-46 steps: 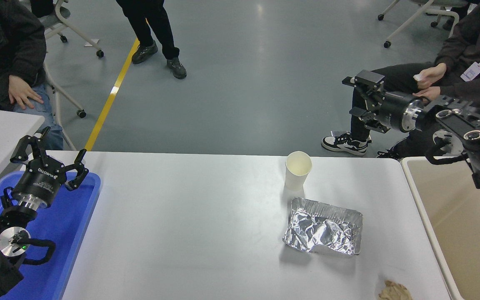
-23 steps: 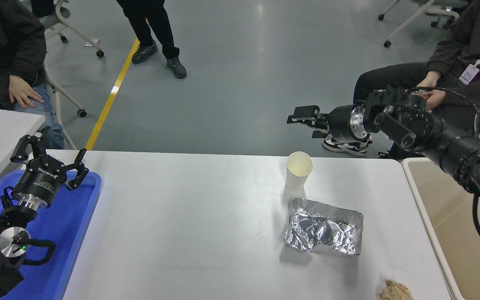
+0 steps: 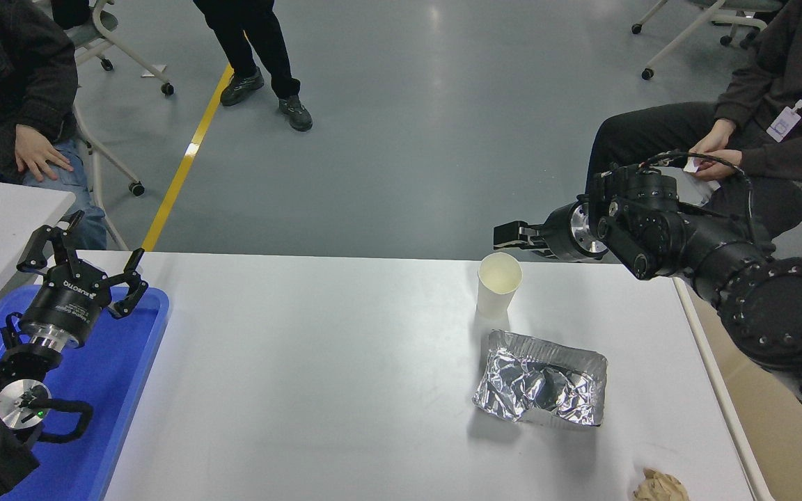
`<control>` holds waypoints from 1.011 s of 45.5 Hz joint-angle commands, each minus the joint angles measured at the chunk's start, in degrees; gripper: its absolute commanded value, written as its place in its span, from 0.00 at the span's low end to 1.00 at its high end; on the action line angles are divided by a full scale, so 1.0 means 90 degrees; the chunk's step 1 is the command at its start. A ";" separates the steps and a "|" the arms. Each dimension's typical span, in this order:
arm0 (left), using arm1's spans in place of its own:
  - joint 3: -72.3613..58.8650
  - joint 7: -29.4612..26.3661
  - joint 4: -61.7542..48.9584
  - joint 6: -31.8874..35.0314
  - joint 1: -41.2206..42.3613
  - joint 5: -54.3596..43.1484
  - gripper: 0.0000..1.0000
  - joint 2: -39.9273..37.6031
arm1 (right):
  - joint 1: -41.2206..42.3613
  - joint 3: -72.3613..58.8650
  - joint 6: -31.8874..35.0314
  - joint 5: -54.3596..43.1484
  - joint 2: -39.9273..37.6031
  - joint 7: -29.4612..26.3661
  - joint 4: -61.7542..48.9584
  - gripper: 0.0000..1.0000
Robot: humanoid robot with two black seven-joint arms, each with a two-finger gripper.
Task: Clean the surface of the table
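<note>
Down and closer swung the right arm (image 3: 693, 243), its gripper (image 3: 512, 235) now hovering just above the paper cup (image 3: 498, 284), though I couldn't tell how wide it stood. Across the table surface (image 3: 317, 362) lay a foil tray (image 3: 541, 379) and a crumpled paper scrap (image 3: 660, 485); the left gripper (image 3: 84, 261) sat spread wide over the blue tray (image 3: 119, 376).

The table (image 3: 317, 376) is bare across its middle. On the right, a cup (image 3: 498, 283) stands just behind a foil tray (image 3: 540, 379), with crumpled paper (image 3: 660, 485) at the near edge.
</note>
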 commanded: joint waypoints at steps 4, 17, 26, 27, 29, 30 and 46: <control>0.0000 0.0000 0.0000 0.0000 0.0000 -0.0006 1.00 0.0000 | -0.0542 -0.0080 -0.0060 -0.0120 0.0025 -0.0152 -0.0314 0.98; 0.0000 0.0000 0.0000 0.0000 0.0000 0.0003 1.00 0.0000 | -0.0552 0.0105 -0.0177 0.0007 0.0025 -0.0132 -0.0285 0.98; 0.0000 0.0000 0.0000 0.0000 0.0000 -0.0006 1.00 0.0000 | -0.0552 0.0613 -0.0607 0.0017 0.0025 -0.0093 -0.0188 0.97; 0.0000 0.0000 0.0000 0.0000 0.0000 0.0003 1.00 0.0000 | -0.0552 0.0710 -0.0617 0.0017 0.0025 -0.0093 -0.0188 0.97; 0.0000 0.0000 0.0000 0.0000 0.0000 0.0003 1.00 0.0000 | -0.0552 0.0896 -0.0626 0.0017 0.0025 -0.0093 -0.0178 0.97; 0.0000 0.0000 0.0000 0.0000 0.0000 0.0003 1.00 0.0000 | -0.0542 0.0984 -0.0626 0.0017 0.0025 -0.0084 -0.0178 0.97; 0.0000 0.0000 0.0000 0.0000 0.0000 0.0003 1.00 0.0000 | -0.0581 0.1356 -0.1094 -0.0081 0.0025 -0.0113 0.0330 0.97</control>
